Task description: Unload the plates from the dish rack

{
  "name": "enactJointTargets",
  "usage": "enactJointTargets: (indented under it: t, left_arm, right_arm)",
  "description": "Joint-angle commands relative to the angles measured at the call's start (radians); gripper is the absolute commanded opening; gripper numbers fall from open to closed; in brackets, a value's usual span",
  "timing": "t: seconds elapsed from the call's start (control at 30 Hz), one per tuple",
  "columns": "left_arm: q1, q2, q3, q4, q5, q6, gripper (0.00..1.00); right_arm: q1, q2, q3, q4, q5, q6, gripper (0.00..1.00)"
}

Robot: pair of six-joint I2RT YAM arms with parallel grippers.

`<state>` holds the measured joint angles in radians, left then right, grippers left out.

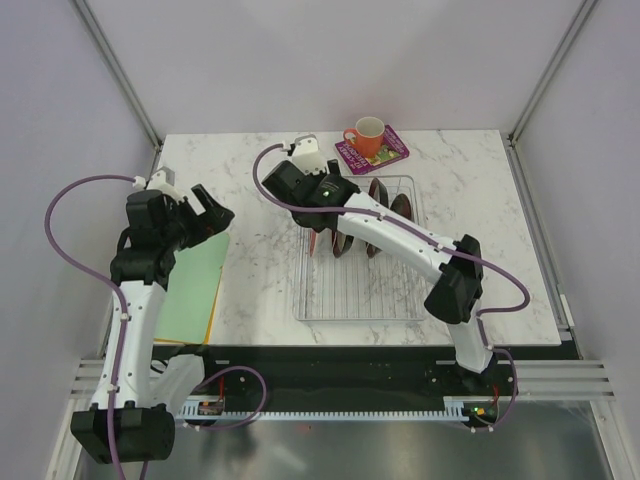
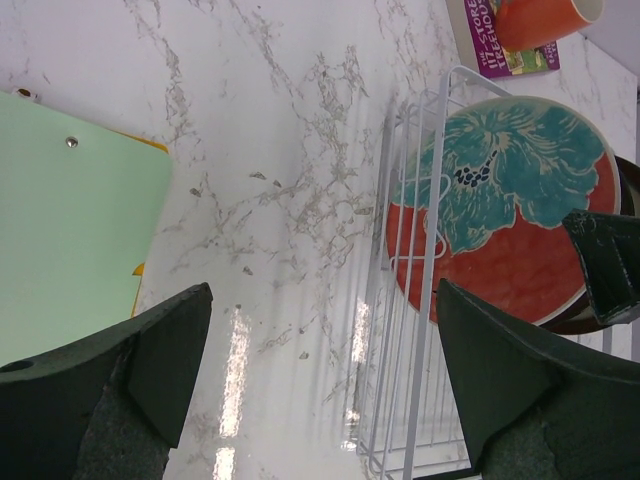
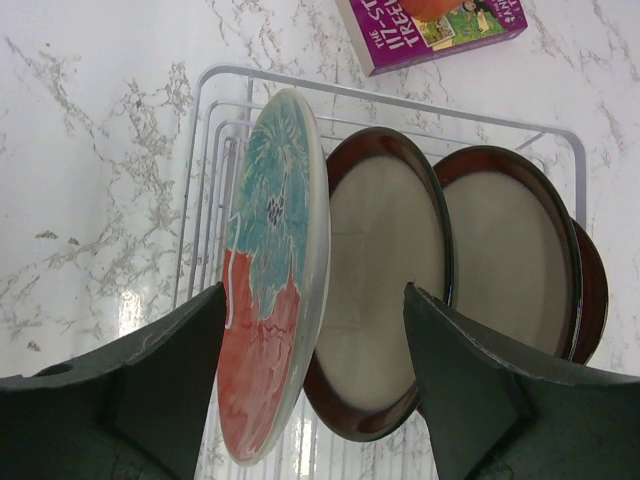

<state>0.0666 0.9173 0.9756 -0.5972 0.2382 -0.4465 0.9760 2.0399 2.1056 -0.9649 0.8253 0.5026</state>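
Note:
The white wire dish rack [image 1: 340, 290] [image 2: 420, 300] [image 3: 205, 130] lies right of centre on the marble table. Four plates stand on edge at its far end. The nearest to the left is a floral plate in teal and red [image 3: 275, 280] [image 2: 500, 200] [image 1: 317, 243]; behind it are three brown-rimmed plates [image 3: 385, 240] [image 3: 510, 260]. My right gripper [image 3: 315, 290] [image 1: 322, 222] is open and straddles the floral plate's rim, with the first brown plate's edge also between the fingers. My left gripper [image 2: 318, 295] [image 1: 208, 213] hangs open and empty above the table, left of the rack.
An orange mug [image 1: 365, 135] [image 2: 540, 15] sits on a purple book [image 1: 375, 150] [image 3: 430, 30] behind the rack. A green mat [image 1: 190, 285] [image 2: 70, 230] lies at the table's left edge, over something yellow. Bare marble lies between mat and rack.

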Motion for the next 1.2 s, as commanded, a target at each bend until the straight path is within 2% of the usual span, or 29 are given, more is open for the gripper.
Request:
enactJointTargets:
  t: [0.0,0.07,0.23,0.33,0.37,0.43,0.47,0.53,0.57,0.63,0.67,0.8,0.83,1.17]
  left_arm:
    - [0.006,-0.005,-0.005,0.005,0.021,0.031,0.99]
    - [0.007,0.000,-0.008,0.005,0.019,0.035,0.99]
    - [0.006,-0.001,-0.015,0.005,0.016,0.043,0.99]
    - [0.007,-0.001,-0.020,0.005,0.013,0.042,0.98]
    - [0.007,0.003,-0.021,0.005,0.015,0.042,0.97]
    - [0.007,0.006,-0.025,0.007,0.016,0.046,0.92]
    - [0.007,0.011,-0.026,0.007,0.015,0.045,0.90]
    - [0.007,0.012,-0.031,0.007,0.015,0.043,0.85]
    - [0.009,0.014,-0.032,0.007,0.016,0.043,0.84]
    - [0.007,0.018,-0.035,0.007,0.012,0.043,0.83]
    - [0.009,0.018,-0.034,0.005,0.010,0.043,0.83]
    - [0.007,0.020,-0.037,0.007,0.012,0.043,0.84]
    - [0.009,0.022,-0.037,0.007,0.012,0.042,0.84]
    - [0.009,0.046,-0.046,0.017,0.024,0.037,0.83]
  right_arm:
    - [0.006,0.008,-0.007,-0.017,0.063,0.068,0.79]
    - [0.006,0.013,-0.016,-0.011,0.055,0.086,0.82]
    - [0.007,0.020,-0.055,0.014,0.034,0.120,0.83]
    - [0.009,0.019,-0.091,0.043,0.025,0.131,0.81]
    - [0.009,0.020,-0.094,0.048,0.025,0.131,0.77]
    - [0.009,0.031,-0.095,0.051,0.017,0.129,0.75]
    - [0.007,0.034,-0.095,0.054,0.014,0.128,0.68]
    - [0.009,0.042,-0.093,0.058,0.011,0.125,0.61]
    - [0.009,0.046,-0.087,0.061,0.006,0.123,0.49]
    - [0.009,0.054,-0.081,0.061,0.003,0.120,0.35]
    - [0.009,0.057,-0.078,0.060,0.006,0.119,0.23]
    - [0.015,0.063,-0.047,0.037,0.044,0.099,0.02]
    - [0.016,0.066,-0.038,0.028,0.057,0.100,0.00]
    - [0.070,0.126,0.168,-0.118,0.305,0.041,0.00]
